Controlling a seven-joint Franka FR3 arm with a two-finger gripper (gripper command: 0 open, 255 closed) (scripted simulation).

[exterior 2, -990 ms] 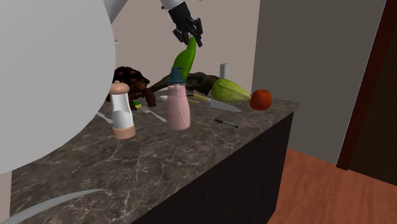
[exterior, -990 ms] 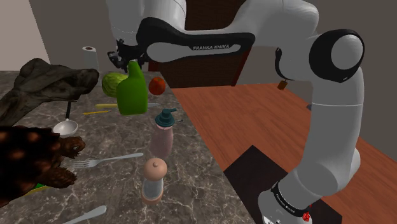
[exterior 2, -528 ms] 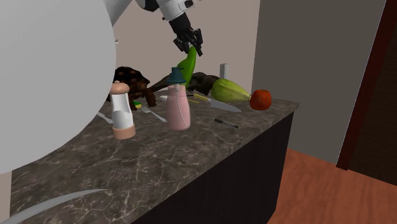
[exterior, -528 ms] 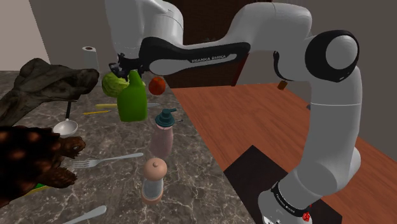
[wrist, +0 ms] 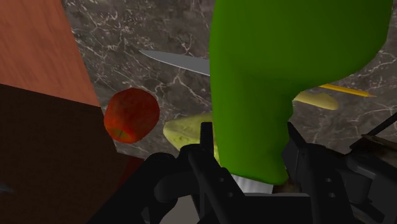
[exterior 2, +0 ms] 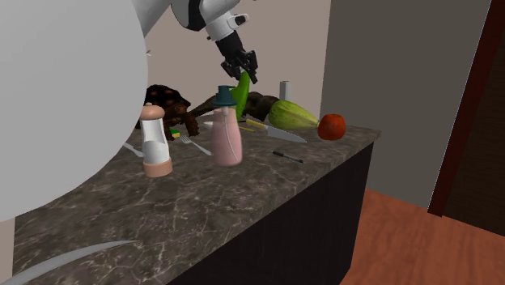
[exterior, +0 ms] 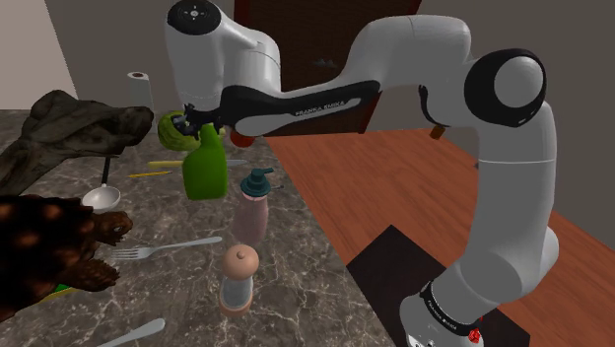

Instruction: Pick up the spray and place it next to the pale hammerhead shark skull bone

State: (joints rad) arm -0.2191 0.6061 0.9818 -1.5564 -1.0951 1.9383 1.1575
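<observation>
The green spray bottle (exterior: 205,166) stands upright over the marble worktop (exterior: 187,281), its neck clasped between the black fingers of the tool (exterior: 192,122) (whether its base touches the stone I cannot tell). Near it, closer to the stand, is a pink bottle (exterior: 253,215). A red tomato (wrist: 132,114) and a knife (wrist: 173,61) lie close by. The dark, lumpy skull bone (exterior: 69,130) lies well apart, toward the shoulder view's left.

My gripper (exterior: 191,125) has come down over the last second, and the green spray bottle (exterior: 205,170) clamped at its neck and hanging beneath my fingers is now nearer the marble counter (exterior: 296,246).
</observation>
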